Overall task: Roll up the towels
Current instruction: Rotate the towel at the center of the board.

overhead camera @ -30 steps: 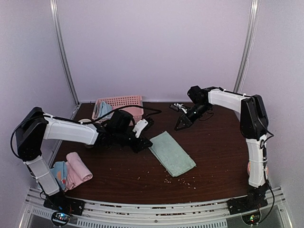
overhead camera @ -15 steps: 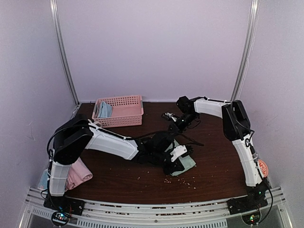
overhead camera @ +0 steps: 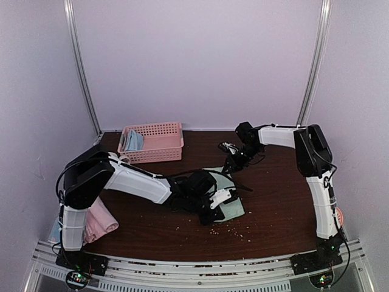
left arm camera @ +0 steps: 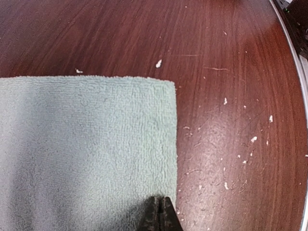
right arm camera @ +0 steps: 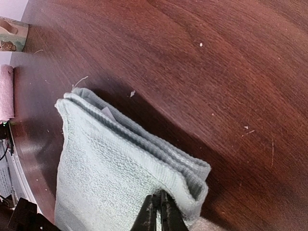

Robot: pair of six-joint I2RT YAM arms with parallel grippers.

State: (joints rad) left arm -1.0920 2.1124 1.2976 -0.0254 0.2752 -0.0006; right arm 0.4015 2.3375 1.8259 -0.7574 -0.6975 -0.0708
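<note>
Four towels show. One green towel (overhead camera: 234, 205) lies folded near the middle of the table (overhead camera: 279, 207). One of its corners is flat and square on the wood, and its far corner is lifted, with layered edges showing. The left jaws are clenched, tips at the towel's edge beside the flat corner; I cannot tell whether they pinch cloth. The right jaws are clenched on the raised far corner. One pink towel (overhead camera: 101, 219), rolled, sits at the near-left corner. One blue towel (overhead camera: 55, 230) lies just beside it at the left edge, mostly hidden. A second blue towel (overhead camera: 132, 141) lies in the single basket (overhead camera: 159, 142) at the far-left corner. Bare wood flecked with crumbs (left arm camera: 226, 101) runs from the green towel to the right and near edges.
</note>
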